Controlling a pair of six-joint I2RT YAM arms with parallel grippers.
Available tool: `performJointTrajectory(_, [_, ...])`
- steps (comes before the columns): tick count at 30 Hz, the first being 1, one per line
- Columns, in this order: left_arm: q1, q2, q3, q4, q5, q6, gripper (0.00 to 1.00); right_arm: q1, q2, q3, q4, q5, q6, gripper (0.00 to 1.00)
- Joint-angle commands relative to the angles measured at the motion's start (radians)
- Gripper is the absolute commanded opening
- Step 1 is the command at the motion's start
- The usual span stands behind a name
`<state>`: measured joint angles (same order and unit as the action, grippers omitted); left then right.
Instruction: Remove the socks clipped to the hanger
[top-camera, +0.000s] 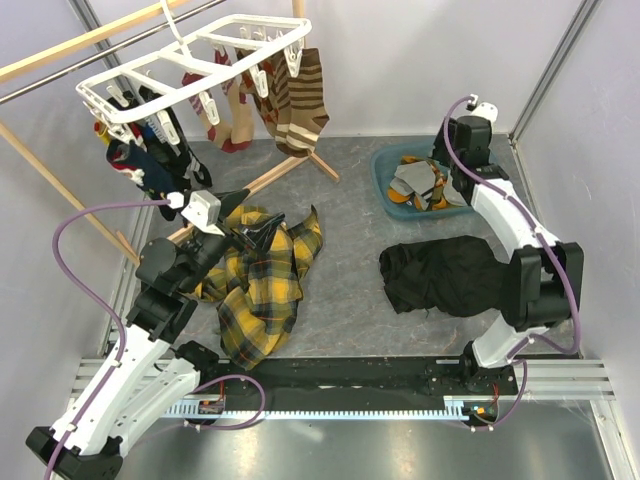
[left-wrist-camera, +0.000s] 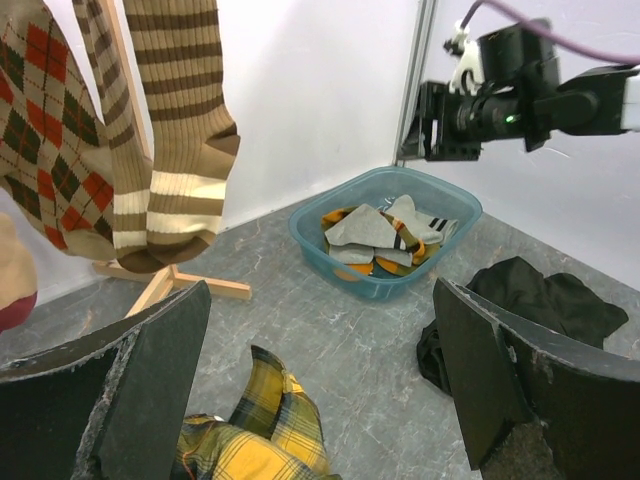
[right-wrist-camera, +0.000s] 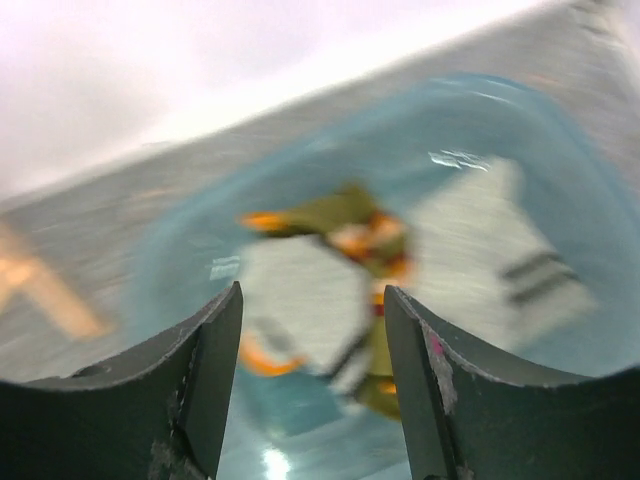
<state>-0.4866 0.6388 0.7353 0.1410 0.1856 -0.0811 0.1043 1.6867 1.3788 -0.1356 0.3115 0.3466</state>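
The white grid hanger (top-camera: 190, 60) hangs at the back left with socks clipped under it: brown striped socks (top-camera: 300, 100) (left-wrist-camera: 170, 130), argyle ones (top-camera: 235, 115) (left-wrist-camera: 50, 150) and dark ones (top-camera: 150, 150). My left gripper (top-camera: 250, 235) (left-wrist-camera: 320, 300) hovers wide open over the yellow plaid cloth, below and in front of the striped socks, holding nothing. My right gripper (top-camera: 442, 165) (right-wrist-camera: 313, 300) hangs over the blue basin with its jaws apart and nothing between them. Loose grey and olive-orange socks (top-camera: 425, 185) (left-wrist-camera: 385, 235) (right-wrist-camera: 300, 290) lie in the basin beneath it; the right wrist view is blurred.
The blue basin (top-camera: 385, 190) (left-wrist-camera: 310, 240) stands at the back right. A black garment (top-camera: 440, 275) (left-wrist-camera: 540, 300) lies in front of it. The yellow plaid cloth (top-camera: 255, 290) (left-wrist-camera: 260, 440) is heaped centre-left. A wooden rack with a metal rail (top-camera: 60, 55) and a floor foot (top-camera: 300, 165) carries the hanger.
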Motion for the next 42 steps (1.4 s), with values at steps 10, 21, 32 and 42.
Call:
performJointTrajectory(10, [-0.001, -0.005, 0.009, 0.012, 0.003, 0.026, 0.99, 0.162, -0.088, -0.149, 0.715, -0.687, 0.093, 0.70])
performJointTrajectory(21, [-0.001, -0.004, 0.009, 0.020, 0.017, 0.015, 0.99, 0.336, 0.103, 0.051, 0.823, -0.810, -0.063, 0.79])
performJointTrajectory(32, [-0.001, -0.005, 0.003, 0.026, 0.020, 0.014, 0.99, 0.379, 0.306, 0.249, 0.870, -0.801, -0.116, 0.80])
performJointTrajectory(42, [-0.001, -0.004, 0.004, 0.026, 0.017, 0.015, 0.99, 0.396, 0.335, 0.281, 0.877, -0.789, -0.153, 0.65])
